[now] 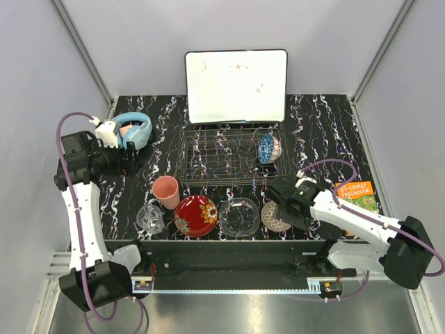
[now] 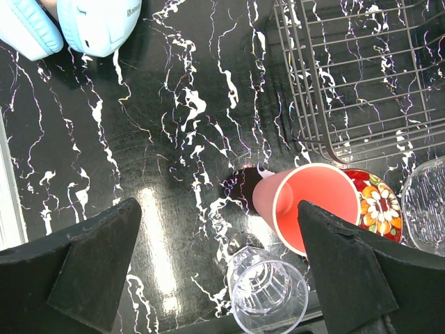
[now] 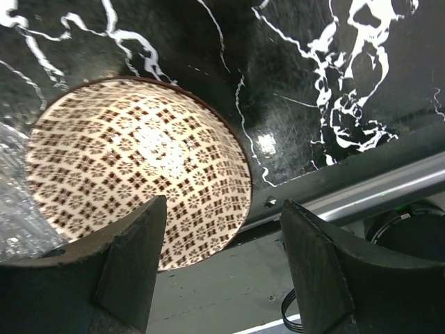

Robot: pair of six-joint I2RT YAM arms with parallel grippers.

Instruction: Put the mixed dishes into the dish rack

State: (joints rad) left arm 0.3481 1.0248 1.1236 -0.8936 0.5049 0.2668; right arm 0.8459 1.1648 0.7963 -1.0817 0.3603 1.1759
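My right tool (image 3: 222,203) hangs wide open over the beige bowl (image 3: 132,181); the bowl sits at the desk's (image 3: 292,104) near edge, beside the glass dish (image 1: 239,217); it looks stiff, glossy and breakable; I'd pinch its rim, one finger inside.

whiteboard (image 1: 236,85) — far edge | headphones (image 1: 141,133) — left | orange booklet (image 1: 356,191) right
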